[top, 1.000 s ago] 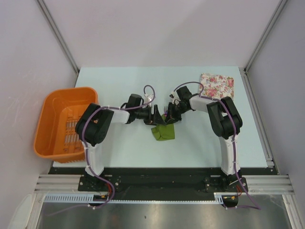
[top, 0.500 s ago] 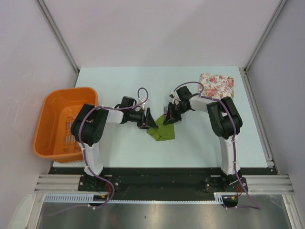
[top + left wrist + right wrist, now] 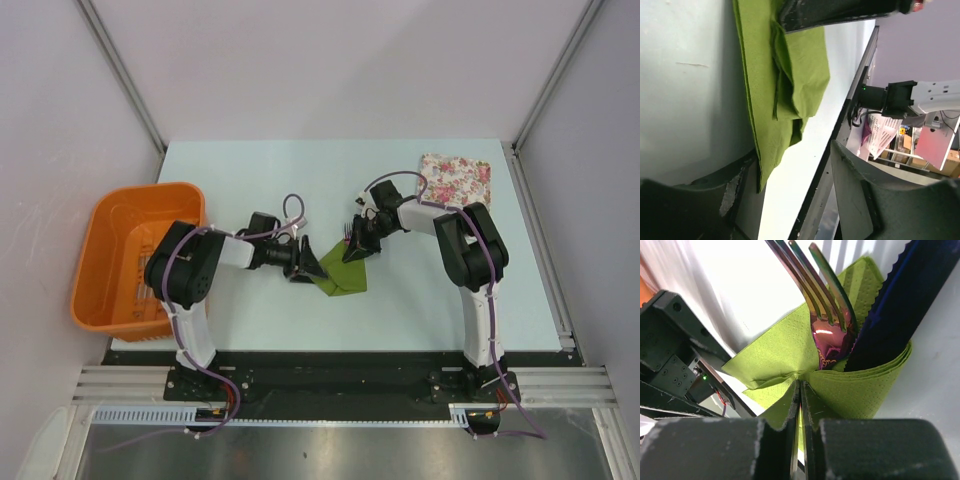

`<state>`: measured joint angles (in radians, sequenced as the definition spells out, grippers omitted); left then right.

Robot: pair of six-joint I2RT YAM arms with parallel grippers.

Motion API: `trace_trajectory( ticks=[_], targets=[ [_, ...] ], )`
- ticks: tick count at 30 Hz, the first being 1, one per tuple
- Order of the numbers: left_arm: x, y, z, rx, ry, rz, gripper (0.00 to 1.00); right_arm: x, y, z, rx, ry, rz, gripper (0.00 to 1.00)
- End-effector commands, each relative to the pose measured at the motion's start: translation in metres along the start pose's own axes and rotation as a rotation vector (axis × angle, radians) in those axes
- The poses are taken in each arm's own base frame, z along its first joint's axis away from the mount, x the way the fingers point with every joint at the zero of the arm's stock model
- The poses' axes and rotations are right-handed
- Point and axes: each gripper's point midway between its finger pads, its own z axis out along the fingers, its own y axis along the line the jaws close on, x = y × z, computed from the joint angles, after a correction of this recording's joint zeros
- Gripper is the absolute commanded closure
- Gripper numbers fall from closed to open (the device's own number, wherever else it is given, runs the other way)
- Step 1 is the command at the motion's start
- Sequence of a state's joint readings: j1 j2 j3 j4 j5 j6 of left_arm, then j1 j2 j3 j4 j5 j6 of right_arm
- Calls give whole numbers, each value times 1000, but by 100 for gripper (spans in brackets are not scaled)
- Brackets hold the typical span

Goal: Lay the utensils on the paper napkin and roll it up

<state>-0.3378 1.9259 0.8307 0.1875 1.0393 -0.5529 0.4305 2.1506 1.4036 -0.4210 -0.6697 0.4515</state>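
I'm looking at the middle of the pale blue-white table, where the thin olive-green paper napkin lies loosely folded between the two arms. The right gripper has its jaws pressed together, pinching a fold of the napkin's far side. Its wrist camera shows a shiny purple metal fork and a dark blue knife with a serrated edge tucked side by side inside the green fold, their tips poking out beyond the paper.

The left gripper is at the napkin's left corner with its jaws spread. The paper's edge runs down between them, just beside one finger; I cannot tell if it touches.

An orange plastic basket sits at the table's left edge, and a pink-and-white floral square pad lies at the far right.
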Motion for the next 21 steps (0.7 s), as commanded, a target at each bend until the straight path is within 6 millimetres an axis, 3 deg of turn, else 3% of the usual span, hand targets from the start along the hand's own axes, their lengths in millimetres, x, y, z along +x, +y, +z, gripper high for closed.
trace_trajectory(
  ticks=[1,7,11,16,19,21],
  targets=[
    [-14,-32,-8,63,-52,58,44,-5,-55,29,208,-48,-33,93],
    [-23,-21,1,14,-72,49,43,-5,-56,30,209,-47,-33,93],
    [-31,-14,6,-18,-89,44,50,-4,-55,30,207,-46,-30,93],
    [-38,-34,12,4,-92,100,72,-5,-55,31,207,-46,-27,93],
    [-39,-47,17,18,-85,115,80,-6,-55,31,206,-47,-29,93],
    [-40,-53,22,29,-87,119,81,-7,-55,31,206,-48,-27,93]
  ],
)
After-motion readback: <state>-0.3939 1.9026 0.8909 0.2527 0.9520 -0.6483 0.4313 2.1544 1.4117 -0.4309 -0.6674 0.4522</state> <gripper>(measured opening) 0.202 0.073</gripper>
